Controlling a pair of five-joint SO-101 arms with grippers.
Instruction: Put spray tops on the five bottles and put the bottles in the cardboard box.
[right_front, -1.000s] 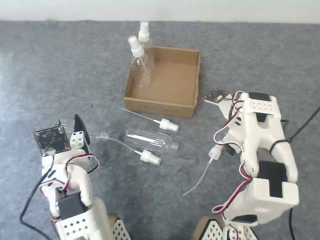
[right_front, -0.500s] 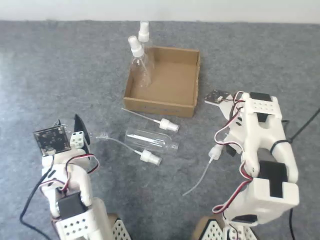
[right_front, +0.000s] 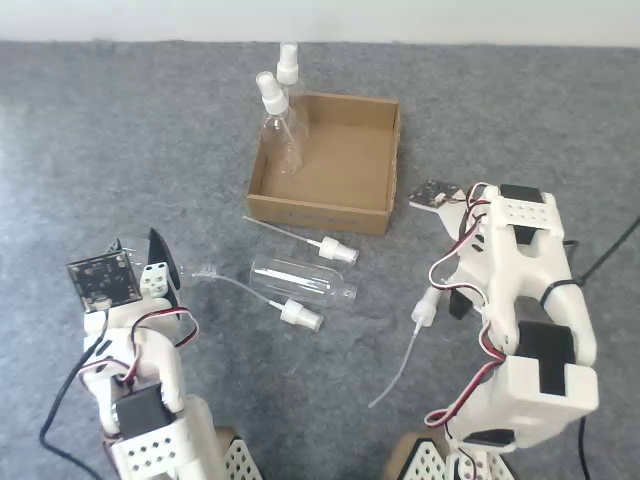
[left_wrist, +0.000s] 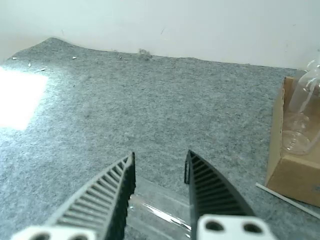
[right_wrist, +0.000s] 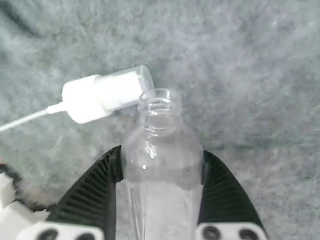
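Overhead and low left wrist views share the cardboard box (right_front: 318, 213) (left_wrist: 295, 175).

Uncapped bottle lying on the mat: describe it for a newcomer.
Find the cardboard box on the grey mat. Just in front of it a clear bottle lies flat between two loose white spray tops. Unlike the boxed bottles, it is capless.
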